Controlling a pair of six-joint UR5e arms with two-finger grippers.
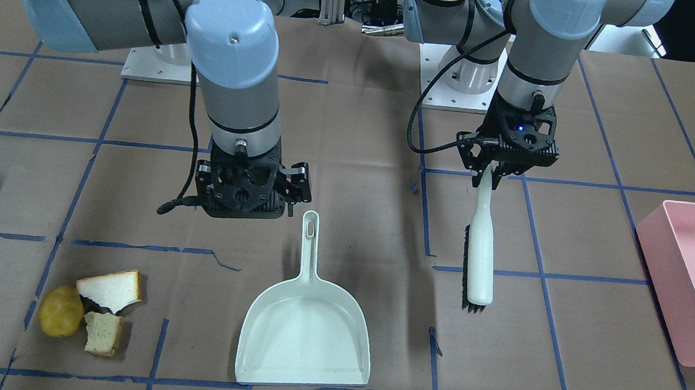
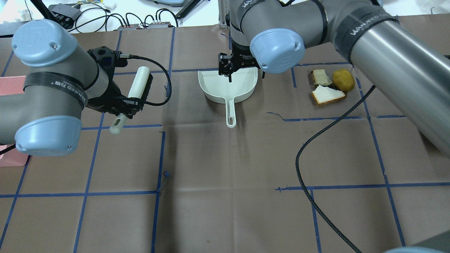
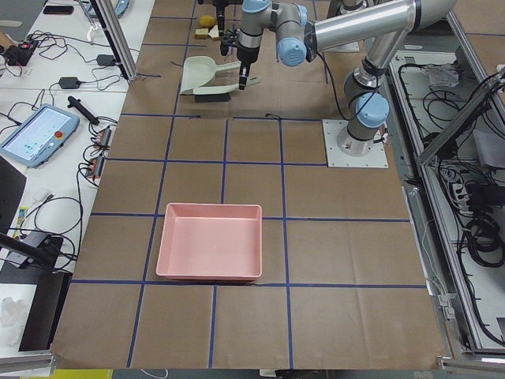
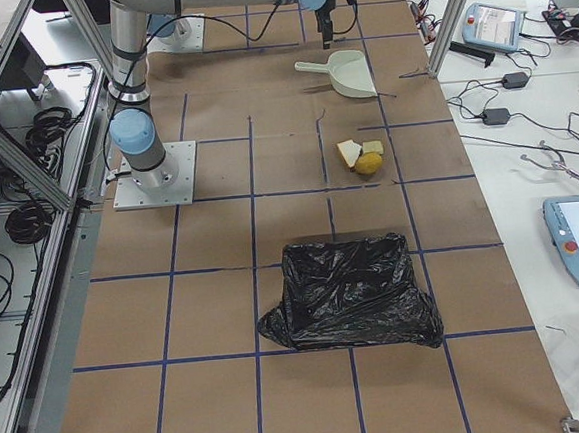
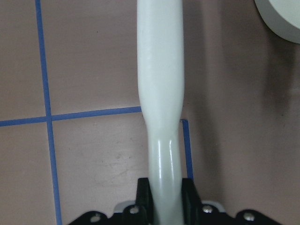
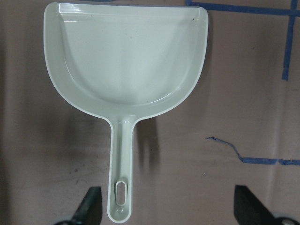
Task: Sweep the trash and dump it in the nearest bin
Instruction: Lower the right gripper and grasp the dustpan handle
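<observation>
The trash lies in a cluster: a yellow potato-like ball point(image 1: 61, 311), a white bread slice point(image 1: 111, 290) and a speckled bread chunk point(image 1: 104, 333); they also show in the overhead view point(image 2: 343, 80), point(image 2: 327, 95), point(image 2: 320, 77). A pale dustpan point(image 1: 307, 333) lies flat, handle toward the robot. My right gripper point(image 1: 250, 182) hovers open and empty above the dustpan handle point(image 6: 121, 187), its fingers point(image 6: 91, 208) wide apart. My left gripper point(image 1: 488, 174) is shut on the handle of a white brush point(image 1: 481, 253), seen gripped in the left wrist view point(image 5: 161, 117).
A pink bin point(image 1: 690, 280) stands at the table end on my left side. A bin lined with a black bag point(image 4: 351, 292) stands at the end on my right side, beyond the trash. Blue tape lines grid the brown table cover point(image 2: 225, 168).
</observation>
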